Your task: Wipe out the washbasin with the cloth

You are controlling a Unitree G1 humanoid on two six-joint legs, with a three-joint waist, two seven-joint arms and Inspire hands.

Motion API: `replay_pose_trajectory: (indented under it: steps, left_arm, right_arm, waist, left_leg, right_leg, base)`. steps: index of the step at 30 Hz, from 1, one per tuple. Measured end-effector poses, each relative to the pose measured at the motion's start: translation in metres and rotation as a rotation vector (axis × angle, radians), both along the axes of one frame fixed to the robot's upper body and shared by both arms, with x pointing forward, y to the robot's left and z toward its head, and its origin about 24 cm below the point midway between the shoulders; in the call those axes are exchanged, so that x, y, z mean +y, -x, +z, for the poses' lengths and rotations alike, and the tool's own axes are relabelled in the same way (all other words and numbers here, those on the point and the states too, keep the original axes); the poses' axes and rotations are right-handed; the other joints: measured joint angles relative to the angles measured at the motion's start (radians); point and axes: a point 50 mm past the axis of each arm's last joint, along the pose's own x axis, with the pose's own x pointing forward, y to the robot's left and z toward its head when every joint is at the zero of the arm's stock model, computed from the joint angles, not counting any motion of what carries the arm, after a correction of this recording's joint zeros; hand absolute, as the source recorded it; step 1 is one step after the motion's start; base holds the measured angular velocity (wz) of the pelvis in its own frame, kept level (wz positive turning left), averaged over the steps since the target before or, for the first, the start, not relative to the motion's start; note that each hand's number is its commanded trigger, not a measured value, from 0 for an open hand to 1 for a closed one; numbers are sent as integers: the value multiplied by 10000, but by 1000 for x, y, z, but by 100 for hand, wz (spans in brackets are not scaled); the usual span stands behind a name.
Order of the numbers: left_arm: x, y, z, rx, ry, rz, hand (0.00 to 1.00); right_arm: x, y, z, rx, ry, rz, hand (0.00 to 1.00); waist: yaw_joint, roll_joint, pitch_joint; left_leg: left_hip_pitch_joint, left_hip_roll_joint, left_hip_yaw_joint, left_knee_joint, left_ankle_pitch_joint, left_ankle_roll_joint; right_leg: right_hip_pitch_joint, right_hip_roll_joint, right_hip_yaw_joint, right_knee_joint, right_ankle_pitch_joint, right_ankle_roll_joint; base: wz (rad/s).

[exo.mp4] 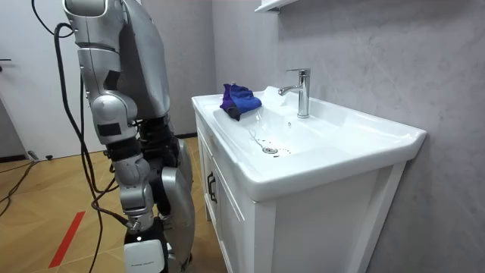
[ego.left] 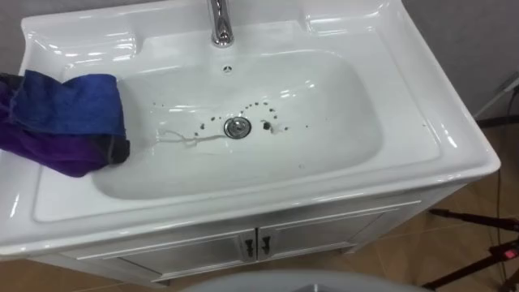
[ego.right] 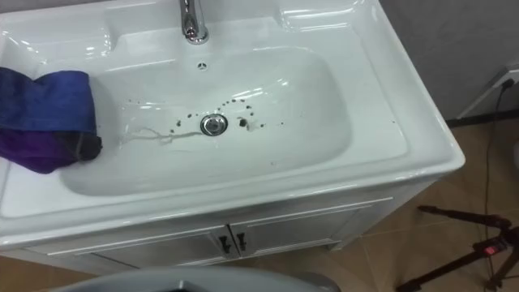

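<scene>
The right hand (exo.mp4: 145, 254) hangs low at the robot's side, cut by the frame edge, so open or closed cannot be told. Just ahead the basin (ego.left: 243, 212) runs its long axis left to right, dark specks (ego.left: 268, 125) around the drain (ego.left: 237, 127). The blue-and-purple cloth (ego.left: 69, 118) sits bunched on the left rim, lapping into the bowl, likely nearer the left arm, and the faucet (ego.left: 220, 24) beyond is cropped.
</scene>
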Motion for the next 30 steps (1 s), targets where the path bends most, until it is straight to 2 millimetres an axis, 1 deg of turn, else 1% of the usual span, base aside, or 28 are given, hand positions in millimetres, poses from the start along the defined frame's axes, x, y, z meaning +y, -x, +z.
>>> replay_pose_trajectory:
  steps: [6, 14, 25, 30]
  left_arm:
    - [2, 0, 0, -6, -62, -14, 0]
    - [5, 0, 1, 13, -142, -31, 0]
    - [5, 0, 1, 6, -186, 20, 0]
    - [6, 5, 2, -260, -330, 1358, 0]
  right_arm:
    - [0, -1, 0, -21, -28, 346, 0]
    - [0, -3, 0, -81, -14, 351, 0]
    - [1, -3, 0, -47, -38, 597, 0]
    - [1, -1, 0, 32, -44, 502, 0]
  waist:
    - [-10, -6, 3]
    - [-2, -38, 17]
    - [6, -32, 3]
    - [-3, -76, -20]
  left_leg:
    - [0, 0, -20, 4, 0, 0]
    - [-14, -2, -35, 5, 0, 0]
    - [-32, -2, -31, 14, 0, 0]
    - [-4, -6, -87, 26, 0, 0]
  right_leg:
    - [8, -10, 7, 1, 0, -1]
    - [2, -5, -19, -1, 0, 0]
    - [-7, 1, -37, -4, 0, -1]
    - [58, -25, -102, -12, -2, -1]
  base:
    - [0]
    - [0]
    - [0]
    - [1]
